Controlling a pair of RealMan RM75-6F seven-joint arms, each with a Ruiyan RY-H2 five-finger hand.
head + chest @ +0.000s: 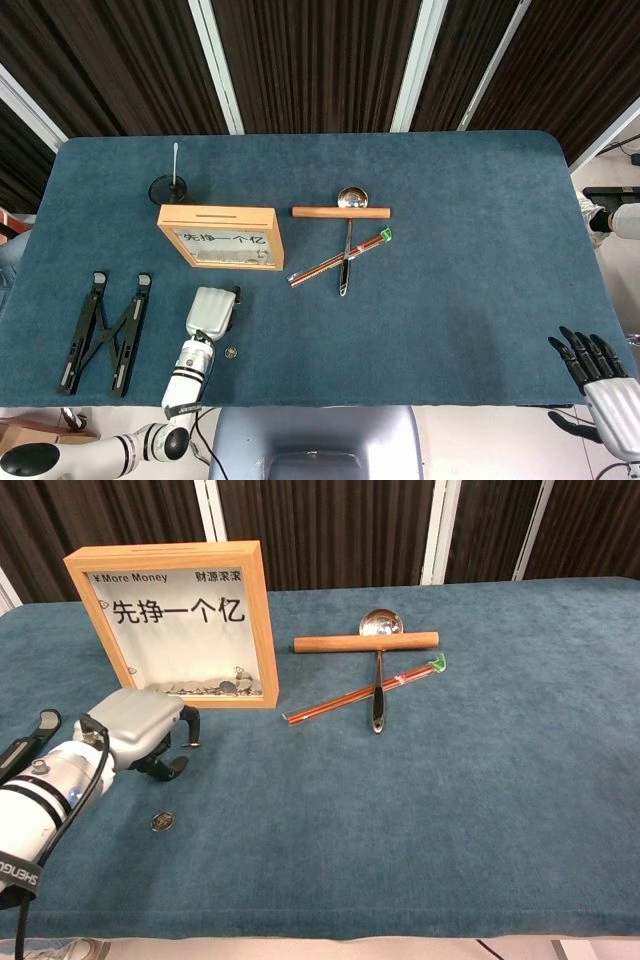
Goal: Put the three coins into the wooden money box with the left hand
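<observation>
Coin (161, 822): one visible beside left hand (143, 730), fingers curled, grip unclear; one money box (176, 623).

A: What's on the table (470, 300)?

B: Blue cloth top. Wooden money box (221, 236) stands upper left of ctr, small black stand w/ white stick (169, 186) just behind it. Folding black rack (104, 331) lower left. One coin (231, 352) near bottom edge.

A: Middle?

B: Wooden rod (341, 212) across a metal ladle (347, 240); red chopsticks (340, 258) crossing the ladle handle.
</observation>
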